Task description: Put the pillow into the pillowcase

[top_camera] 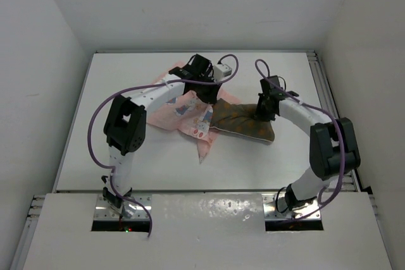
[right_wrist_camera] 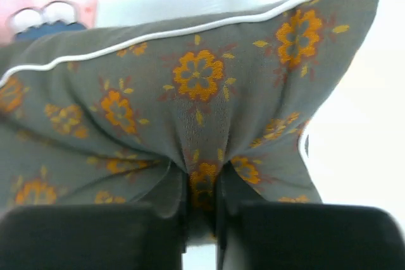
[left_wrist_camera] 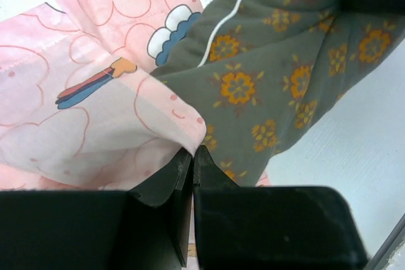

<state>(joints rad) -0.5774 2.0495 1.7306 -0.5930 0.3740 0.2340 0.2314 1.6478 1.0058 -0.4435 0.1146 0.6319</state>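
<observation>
Insertion barely begun: pillow [top_camera: 243, 123] lies mid-table [top_camera: 126, 162], only its near end at the mouth of the pillowcase [top_camera: 180, 110], most of it outside; left gripper [left_wrist_camera: 193, 156] clenched on the case edge, right gripper [right_wrist_camera: 202, 188] pinching pillow fabric.

Matt woven cloth pillow [right_wrist_camera: 202, 80], thin pillowcase [left_wrist_camera: 76, 112]

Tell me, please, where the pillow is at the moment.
In the top view the pillow lies right of the middle of the table, its left end meeting the pink pillowcase, its right part pinched by the right pincer.
</observation>
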